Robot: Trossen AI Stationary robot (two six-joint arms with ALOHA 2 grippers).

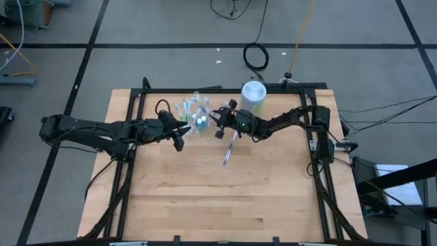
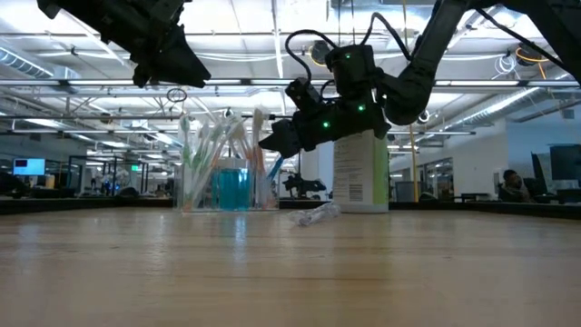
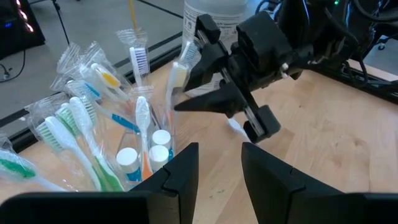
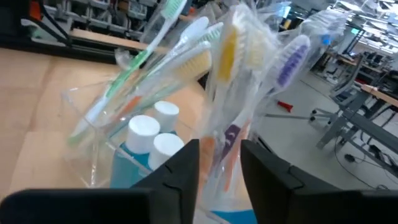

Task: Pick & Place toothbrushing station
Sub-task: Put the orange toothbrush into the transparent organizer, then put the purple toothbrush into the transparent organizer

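Note:
The clear cup (image 1: 194,117) of wrapped toothbrushes and teal, white-capped tubes stands on its base on the table's far middle; it also shows in the low view (image 2: 222,177). My right gripper (image 1: 218,124) reaches it from the right and is opening, empty. My left gripper (image 1: 179,135) hovers open and empty at the cup's near left, well above the table in the low view (image 2: 162,56). Its fingers show in the left wrist view (image 3: 221,171). Another wrapped toothbrush (image 1: 229,149) lies flat on the table. My right gripper holds nothing between its two fingers, beside the cup. The fingers (image 2: 272,141) come from the table's right, slanting a little down.
A tall pale-green canister with a white lid (image 1: 253,96) stands just behind my right arm, and shows in the low view (image 2: 360,173). The table's metal frame (image 1: 140,102) runs along the far and side edges. Bare wood (image 1: 225,198) lies toward the near edge.

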